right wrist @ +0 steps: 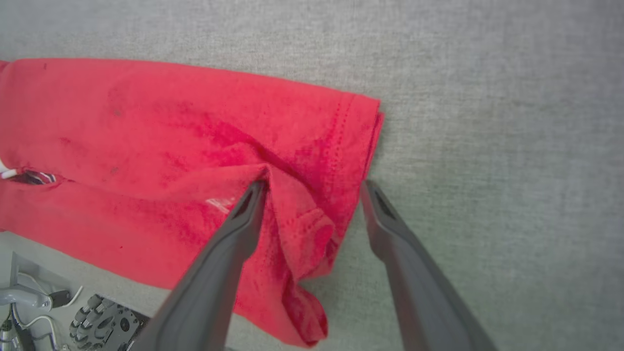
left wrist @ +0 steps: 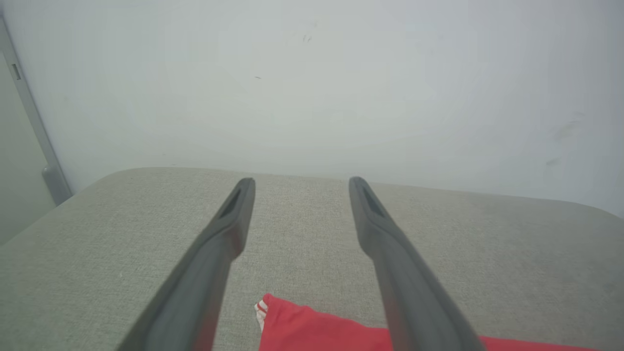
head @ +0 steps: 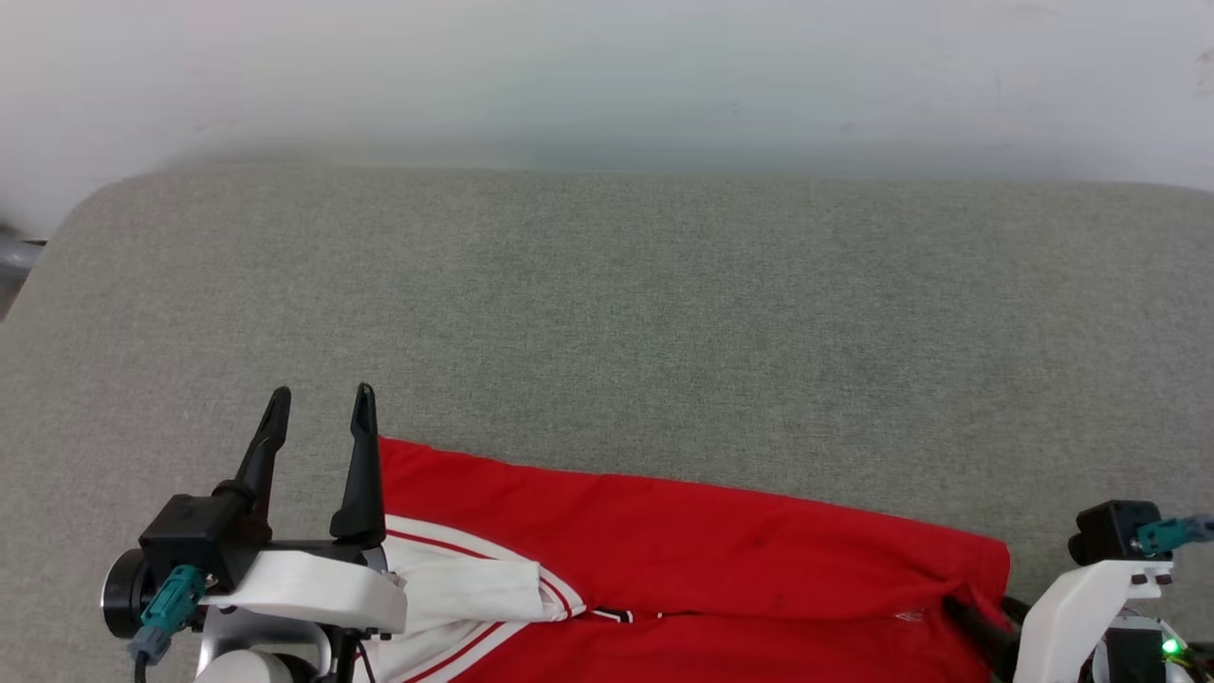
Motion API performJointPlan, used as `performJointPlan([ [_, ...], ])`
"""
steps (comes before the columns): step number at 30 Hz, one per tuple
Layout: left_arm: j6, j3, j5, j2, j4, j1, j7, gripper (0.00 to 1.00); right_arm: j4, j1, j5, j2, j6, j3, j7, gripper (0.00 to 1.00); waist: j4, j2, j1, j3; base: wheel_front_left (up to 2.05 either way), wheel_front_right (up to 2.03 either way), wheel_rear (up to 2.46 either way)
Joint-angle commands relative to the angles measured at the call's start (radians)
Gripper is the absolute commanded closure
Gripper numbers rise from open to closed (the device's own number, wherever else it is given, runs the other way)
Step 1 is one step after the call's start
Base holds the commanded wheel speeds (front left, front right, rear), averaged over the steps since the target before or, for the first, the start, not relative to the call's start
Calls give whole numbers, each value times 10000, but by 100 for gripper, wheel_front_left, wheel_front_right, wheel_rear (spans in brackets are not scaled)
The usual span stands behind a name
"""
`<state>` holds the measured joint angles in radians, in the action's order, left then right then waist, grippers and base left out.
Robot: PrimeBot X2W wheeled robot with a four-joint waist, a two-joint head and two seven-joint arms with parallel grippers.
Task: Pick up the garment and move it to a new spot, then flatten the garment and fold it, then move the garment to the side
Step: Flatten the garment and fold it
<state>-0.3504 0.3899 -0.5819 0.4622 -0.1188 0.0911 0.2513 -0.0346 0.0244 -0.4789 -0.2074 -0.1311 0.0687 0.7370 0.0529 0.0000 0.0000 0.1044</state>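
Observation:
The garment lies as a long bright red band along the near edge of the grey surface, with a white sleeve panel and striped trim at its left end. My left gripper is open high above the table by the garment's far left corner, its fingers holding nothing. My right gripper is open over the garment's right hemmed end. A bunched fold lies between its fingers and is not pinched. The right arm's white wrist sits at the lower right.
The grey fabric surface stretches wide beyond the garment to a pale wall. A grey metal post stands off its left end. The robot's wheeled base shows below the surface's near edge.

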Motion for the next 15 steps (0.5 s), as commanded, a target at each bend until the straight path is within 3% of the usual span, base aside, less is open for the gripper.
performJointPlan([
  [1, -9, 10, 100, -40, -53, -30, 89, 0, -122, -69, -60, 58, 9, -73, 38, 0, 110, 0, 0, 116, 0, 0, 0],
  [10, -30, -45, 258, -165, 23, -251, 116, 0, -1157, -3, -480, 82, 7, -958, 248, 0, 239, 0, 0, 379, 0, 0, 0],
  [11, -10, -34, 277, -175, 67, -239, 120, 0, -1260, -7, -539, 102, 5, -1070, 278, 17, 247, 0, 0, 405, 0, 0, 0],
  [12, 15, -25, 300, -190, 98, -224, 124, 0, -1342, -30, -566, 97, 4, -1232, 285, 57, 251, 0, 0, 414, 0, 0, 0],
  [14, 50, -19, 329, -193, 153, -211, 129, 0, -1459, -16, -687, 100, 1, -1444, 273, 100, 249, 0, 0, 433, 0, 0, 0],
  [15, 57, -8, 325, -206, 186, -200, 129, 0, -1497, -24, -700, 69, 2, -1487, 216, 100, 254, 0, 0, 437, 0, 0, 0],
])
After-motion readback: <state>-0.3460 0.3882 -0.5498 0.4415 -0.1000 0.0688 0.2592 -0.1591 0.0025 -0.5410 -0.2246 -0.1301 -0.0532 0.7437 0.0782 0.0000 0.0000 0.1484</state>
